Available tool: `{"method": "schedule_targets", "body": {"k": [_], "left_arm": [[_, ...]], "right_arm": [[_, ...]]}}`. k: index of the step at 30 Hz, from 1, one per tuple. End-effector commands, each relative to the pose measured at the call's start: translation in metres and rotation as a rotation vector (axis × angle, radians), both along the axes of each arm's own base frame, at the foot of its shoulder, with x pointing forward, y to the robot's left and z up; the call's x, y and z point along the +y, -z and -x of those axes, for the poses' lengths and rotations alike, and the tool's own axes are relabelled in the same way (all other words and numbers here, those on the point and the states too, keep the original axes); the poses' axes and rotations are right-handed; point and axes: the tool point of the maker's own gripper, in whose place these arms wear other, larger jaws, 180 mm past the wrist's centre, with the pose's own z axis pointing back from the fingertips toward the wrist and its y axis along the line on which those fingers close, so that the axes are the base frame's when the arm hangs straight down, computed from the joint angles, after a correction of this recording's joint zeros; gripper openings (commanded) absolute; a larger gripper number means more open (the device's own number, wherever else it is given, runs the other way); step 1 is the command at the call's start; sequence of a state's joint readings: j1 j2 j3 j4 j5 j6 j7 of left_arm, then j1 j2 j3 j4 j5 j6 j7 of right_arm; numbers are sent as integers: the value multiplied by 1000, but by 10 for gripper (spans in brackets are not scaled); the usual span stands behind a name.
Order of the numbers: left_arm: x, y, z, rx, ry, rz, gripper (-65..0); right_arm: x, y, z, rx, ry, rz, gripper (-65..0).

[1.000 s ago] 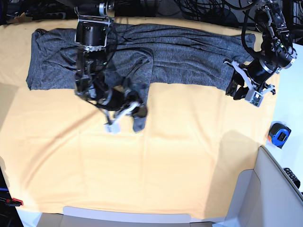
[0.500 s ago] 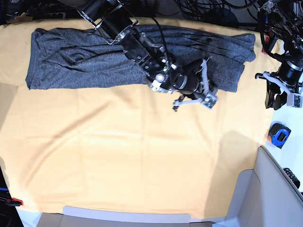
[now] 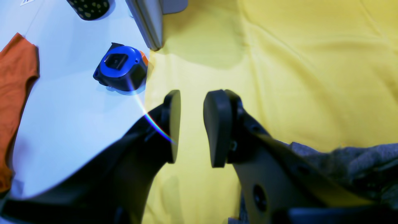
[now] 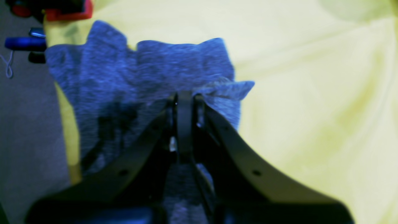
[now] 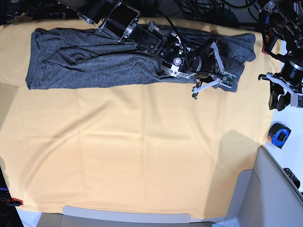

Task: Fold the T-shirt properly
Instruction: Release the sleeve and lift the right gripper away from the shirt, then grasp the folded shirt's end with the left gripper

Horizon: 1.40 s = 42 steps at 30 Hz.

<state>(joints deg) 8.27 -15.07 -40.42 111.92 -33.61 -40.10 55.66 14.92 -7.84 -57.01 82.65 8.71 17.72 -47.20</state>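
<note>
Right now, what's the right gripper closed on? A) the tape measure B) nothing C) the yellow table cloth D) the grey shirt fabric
D: in the right wrist view the right gripper has its jaws pressed together on a fold of the T-shirt, lifted clear of the table cloth.

blue tape measure, yellow-orange table cloth

Bright, even overhead light washes the table cloth, with soft shadows at four and nine o'clock. In the right wrist view everything is blurred and the T-shirt looks bluish. A rainbow flare streaks across the left gripper beside the sharp tape measure.
</note>
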Motion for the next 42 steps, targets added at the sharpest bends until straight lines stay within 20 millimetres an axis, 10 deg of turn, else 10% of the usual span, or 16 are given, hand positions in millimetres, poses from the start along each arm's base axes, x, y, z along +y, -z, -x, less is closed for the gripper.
{"method": "schedule_targets", "body": {"k": [1, 9, 17, 26, 31, 33, 37, 42], "left_arm": [[1, -16, -4, -49, 11, -19, -492], [0, -15, -3, -46, 10, -18, -492], [-2, -14, -4, -44, 18, -16, -492], [-1, -15, -5, -46, 17, -19, -489], [0, -11, -4, -32, 15, -19, -487], [4, -6, -2, -5, 10, -19, -467], [26, 38, 16, 212, -39, 10, -373], [30, 70, 31, 346, -55, 58, -359]], "right_arm": [[16, -24, -3, -42, -14, -81, -650], [16, 9, 10, -1, -51, -13, -650], [27, 2, 11, -18, -56, -111, -647], [37, -2, 30, -36, -120, -114, -205], [39, -55, 15, -109, -85, -236, -146], [21, -89, -18, -135, 44, -329, -146], [-81, -110, -97, -149, 496, -421, -145], [-187, -112, -123, -179, 793, -449, -145]]}}
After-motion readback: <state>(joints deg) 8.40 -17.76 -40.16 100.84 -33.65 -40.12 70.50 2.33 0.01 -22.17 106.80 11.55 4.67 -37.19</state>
